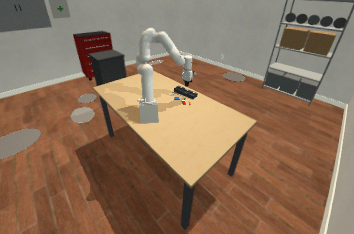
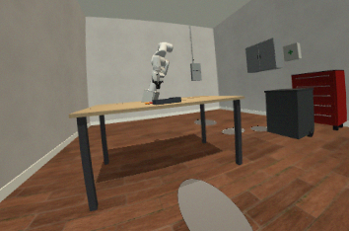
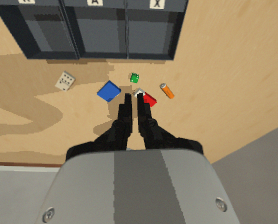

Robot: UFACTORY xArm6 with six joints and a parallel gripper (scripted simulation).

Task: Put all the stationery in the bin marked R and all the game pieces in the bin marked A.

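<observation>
A row of dark bins (image 1: 185, 92) (image 2: 166, 100) stands on the table; in the wrist view they read R (image 3: 50, 56), A (image 3: 100, 56) and X (image 3: 150, 56), and all look empty. In front of them lie a beige dotted tile (image 3: 65, 80), a flat blue square (image 3: 108, 91), a small green cube (image 3: 134, 77), an orange cylinder (image 3: 167, 90) and a red-and-white block (image 3: 148, 99). My gripper (image 3: 134, 102) (image 1: 187, 82) (image 2: 157, 85) is slightly open and empty. It hangs above the table, its tips over the spot between the blue square and the red-and-white block.
The arm's base (image 1: 148, 112) stands on the wooden table (image 1: 210, 135) left of the items. A red tool cabinet (image 1: 93, 47), a dark box (image 1: 108, 66) and a shelf rack (image 1: 307, 50) stand away from the table.
</observation>
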